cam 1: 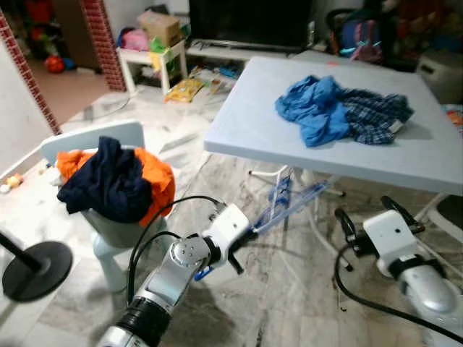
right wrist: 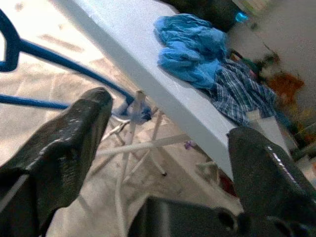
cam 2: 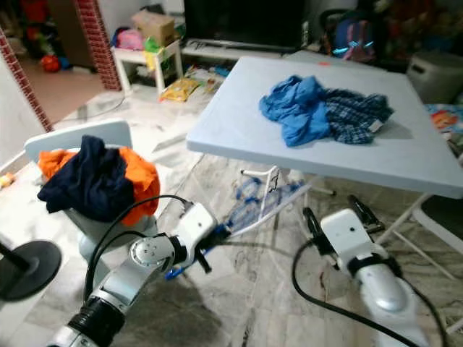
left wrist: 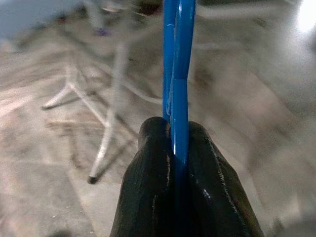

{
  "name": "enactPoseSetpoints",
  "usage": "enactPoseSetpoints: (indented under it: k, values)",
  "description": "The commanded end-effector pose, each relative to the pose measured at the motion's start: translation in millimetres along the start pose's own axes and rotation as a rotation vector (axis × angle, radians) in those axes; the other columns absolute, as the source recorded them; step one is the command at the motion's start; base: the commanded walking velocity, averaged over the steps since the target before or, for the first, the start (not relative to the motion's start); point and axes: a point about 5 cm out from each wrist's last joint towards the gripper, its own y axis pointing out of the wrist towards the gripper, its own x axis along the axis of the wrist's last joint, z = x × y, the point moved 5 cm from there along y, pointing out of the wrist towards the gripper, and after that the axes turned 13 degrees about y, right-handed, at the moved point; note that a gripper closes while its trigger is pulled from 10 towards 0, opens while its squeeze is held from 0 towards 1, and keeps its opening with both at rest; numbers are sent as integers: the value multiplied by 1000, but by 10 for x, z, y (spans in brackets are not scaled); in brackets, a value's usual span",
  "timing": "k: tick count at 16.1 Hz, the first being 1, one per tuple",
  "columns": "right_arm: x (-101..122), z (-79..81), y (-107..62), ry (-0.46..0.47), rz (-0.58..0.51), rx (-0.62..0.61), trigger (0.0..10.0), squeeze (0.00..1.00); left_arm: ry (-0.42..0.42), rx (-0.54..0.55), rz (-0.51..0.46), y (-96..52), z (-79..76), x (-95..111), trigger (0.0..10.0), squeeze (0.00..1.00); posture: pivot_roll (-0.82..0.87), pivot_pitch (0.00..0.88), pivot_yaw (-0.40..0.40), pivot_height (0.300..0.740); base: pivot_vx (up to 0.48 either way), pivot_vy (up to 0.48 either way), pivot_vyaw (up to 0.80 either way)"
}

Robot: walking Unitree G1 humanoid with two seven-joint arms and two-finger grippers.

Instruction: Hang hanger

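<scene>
A blue plastic hanger is held low over the floor, reaching under the near edge of the table. My left gripper is shut on one end of it. In the left wrist view the blue bar runs straight out from between the two pressed fingers. My right gripper hovers to the right at about the same height, open and holding nothing. In the right wrist view its fingers stand wide apart, and the hanger curves past beyond them without touching.
A pale blue folding table stands ahead, with a blue shirt and a plaid shirt heaped on it; white legs stand below. A white chair on the left is piled with orange and navy clothes. A black round stand base lies at the far left.
</scene>
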Motion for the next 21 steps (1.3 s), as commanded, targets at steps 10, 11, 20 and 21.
enactPoseSetpoints:
  k: [10, 11, 20, 21]
  values:
    - [-372, 168, -403, -300, 341, 539, 10000, 0, 308, -364, -155, -163, -430, 71, 10000, 0, -9, 0, -40, 740, 0, 0, 0]
    - [-380, 177, -413, -303, 351, 555, 10000, 0, 310, -367, -159, -165, -431, 73, 10000, 0, -9, 0, -40, 740, 0, 0, 0]
    - [-411, 262, -455, -382, 447, 697, 0, 0, 381, -420, -190, -159, -454, 80, 10000, 0, -21, 0, -29, 740, 0, 0, 0]
    - [-425, 261, -476, -395, 465, 708, 0, 0, 383, -423, -192, -158, -457, 79, 10000, 0, -21, 0, -29, 740, 0, 0, 0]
